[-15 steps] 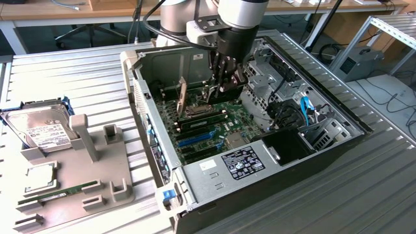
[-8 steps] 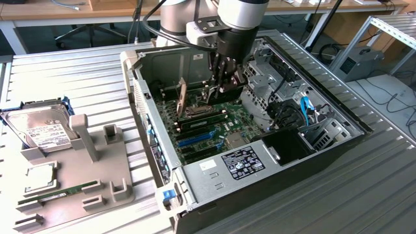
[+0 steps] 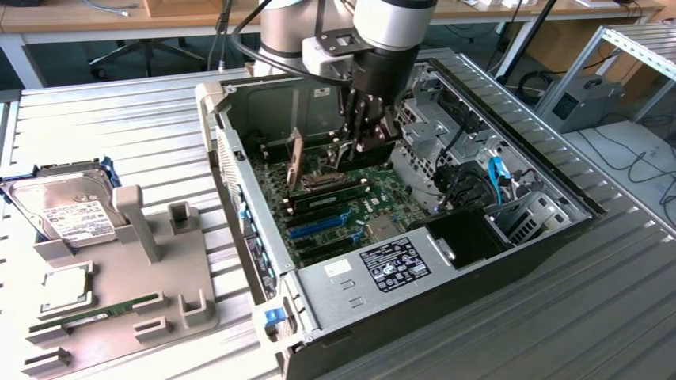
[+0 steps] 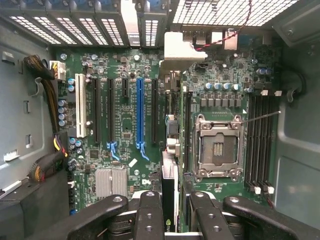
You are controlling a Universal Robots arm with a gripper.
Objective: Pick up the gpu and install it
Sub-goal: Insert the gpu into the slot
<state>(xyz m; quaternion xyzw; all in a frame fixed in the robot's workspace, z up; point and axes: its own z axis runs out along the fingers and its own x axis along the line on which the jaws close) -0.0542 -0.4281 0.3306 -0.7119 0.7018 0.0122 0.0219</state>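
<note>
tool [image 4: 170, 212] clamped on gpu [image 4: 169, 150], held edge-on over motherboard [image 4: 125, 125] inside pc case [image 3: 423, 269].

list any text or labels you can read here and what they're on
No text reads clearly.
Hard drive: white label, print too small to read.
Power supply in the computer case: black sticker, print too small.
Motherboard: white markings, blurred.
Gpu in the gripper: no readable marking.
</note>
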